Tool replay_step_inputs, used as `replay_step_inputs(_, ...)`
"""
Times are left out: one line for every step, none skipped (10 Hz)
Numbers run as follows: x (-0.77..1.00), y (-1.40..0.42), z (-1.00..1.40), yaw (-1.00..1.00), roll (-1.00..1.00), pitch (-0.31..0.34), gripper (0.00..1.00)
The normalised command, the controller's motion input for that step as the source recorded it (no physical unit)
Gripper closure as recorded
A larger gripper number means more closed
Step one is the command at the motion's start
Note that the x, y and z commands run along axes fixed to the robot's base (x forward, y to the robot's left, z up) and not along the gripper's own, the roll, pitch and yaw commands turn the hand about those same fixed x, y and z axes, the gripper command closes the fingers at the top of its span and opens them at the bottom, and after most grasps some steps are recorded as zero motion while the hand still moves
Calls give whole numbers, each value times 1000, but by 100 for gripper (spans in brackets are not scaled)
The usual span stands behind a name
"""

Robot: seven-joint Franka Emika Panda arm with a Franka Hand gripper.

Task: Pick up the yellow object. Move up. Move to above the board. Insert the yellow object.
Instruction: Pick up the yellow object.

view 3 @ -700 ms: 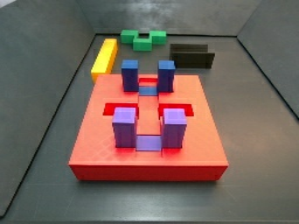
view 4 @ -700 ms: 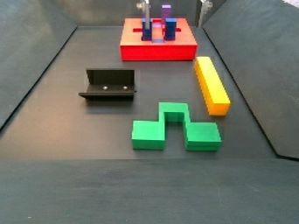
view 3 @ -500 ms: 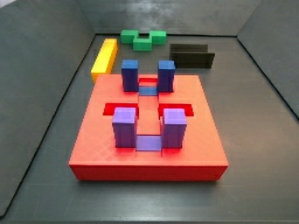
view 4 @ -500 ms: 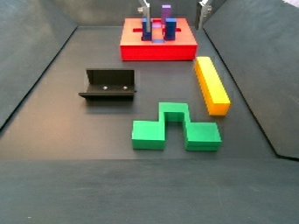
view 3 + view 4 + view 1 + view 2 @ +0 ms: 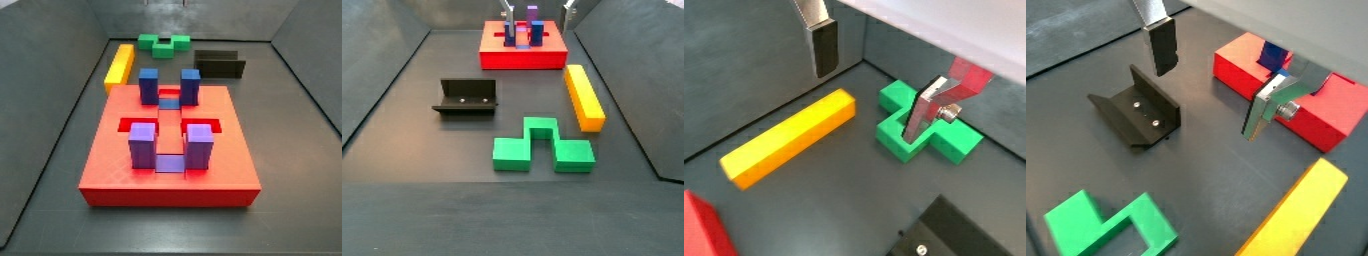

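Reading a side view from left to right, you have the fixture (image 5: pixel 466 97) at about nine o'clock of the floor's centre, the green notched block (image 5: pixel 540 147) in the middle toward six o'clock, and the yellow object (image 5: pixel 584 96) at about three o'clock. The board (image 5: pixel 524 57) sits at twelve o'clock, against the far end, with its purple and blue posts standing upright.

The yellow object lies flat on the dark floor, and nothing grips it. In that side view its long axis runs from twelve to six o'clock, one end pointing toward the board's right corner and the other end toward the green notched block. It touches neither: it sits just beside both, with a strip of bare floor between.

In a side view from the opposite end the order flips: you see the yellow object (image 5: pixel 120 65) at about eleven o'clock beyond the board (image 5: pixel 167 170), then the green notched block (image 5: pixel 166 44) at twelve, then the fixture (image 5: pixel 219 66) at one o'clock.

The gripper (image 5: pixel 871 85) hangs above the floor with its jaws spread wide apart and nothing between them. In a wrist view the yellow object (image 5: pixel 791 137) lies below and to the side of the fingers (image 5: pixel 824 47), not between them, while the green notched block (image 5: pixel 925 132) shows behind the other finger. In a wrist view you also find the gripper (image 5: pixel 1209 87) over bare floor between the fixture (image 5: pixel 1137 106) and the board (image 5: pixel 1293 96).
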Motion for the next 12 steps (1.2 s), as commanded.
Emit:
replay_step_inputs(-251, -243, -200, 180, 66, -36, 0)
replay_step_inputs(-386, -83, -363, 51, 67, -4, 0)
replay_step_inputs(-586, 0, -497, 0, 1, 0, 0)
replay_step_inputs(-680, 0, -571, 0, 0, 0, 0)
replay_step_inputs(-589, 0, -500, 0, 1, 0, 0)
replay_step_inputs(-597, 0, -526, -37, -6, 0, 0)
replay_step_inputs(-643, 0, -543, -146, 0, 0, 0)
replay_step_inputs(-489, -31, -331, -269, 99, 0, 0)
replay_step_inputs(-383, -91, -277, -291, 116, 0, 0)
replay_step_inputs(-426, -143, -329, -254, 93, 0, 0)
replay_step_inputs(-360, -206, -431, -189, 53, -4, 0)
replay_step_inputs(-100, -209, -357, -51, 53, -3, 0)
